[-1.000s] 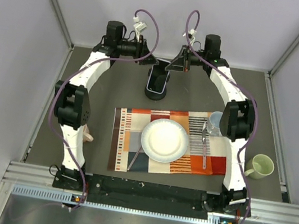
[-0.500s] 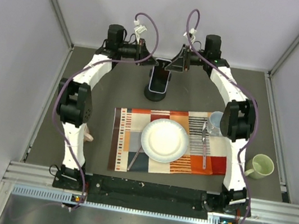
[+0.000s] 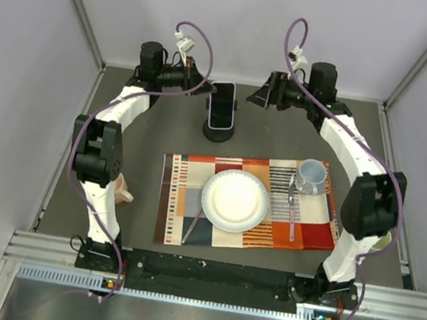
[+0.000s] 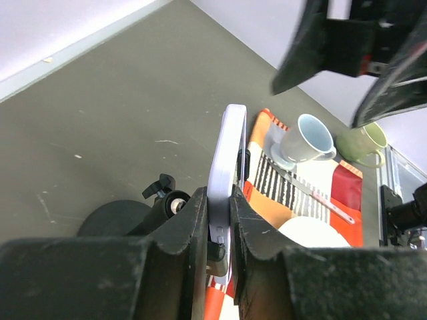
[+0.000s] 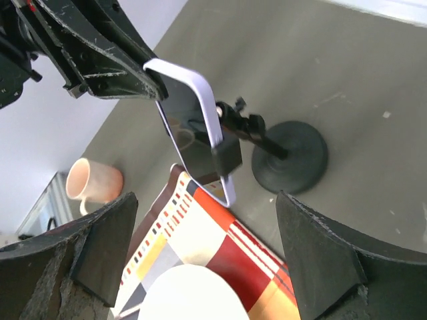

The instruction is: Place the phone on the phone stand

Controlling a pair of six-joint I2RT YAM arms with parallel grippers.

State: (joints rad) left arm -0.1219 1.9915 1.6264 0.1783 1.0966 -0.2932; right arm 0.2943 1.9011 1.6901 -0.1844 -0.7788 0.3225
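From above, the table (image 3: 145, 129) was a matt grey-brown surface. Pale walls (image 3: 246, 3) closed it in on three sides, and a metal rail (image 3: 220, 275) ran along the near edge. The phone (image 3: 222, 105) stood propped in the phone stand (image 3: 217, 134) near the back of the table. In front of it lay a striped orange placemat (image 3: 176, 203) bearing a white plate (image 3: 233, 200) and a pale cup (image 3: 311, 174). The left gripper (image 3: 203, 85) reached the phone's far end, while the right gripper (image 3: 258, 96) hung near it, apart. A pink mug (image 3: 122, 189) sat by the left arm.

The left wrist view showed that gripper's fingers (image 4: 193, 227) pressed on both faces of the phone, pinching it edge-on. The stand's round base sat on scuffed, speckled tabletop below, and a green mug (image 4: 363, 140) stood past the cup.

In the right wrist view, its own fingers (image 5: 320, 260) were spread wide, holding nothing. The phone sat tilted in the stand's cradle clip, its upper end between the left gripper's fingers.
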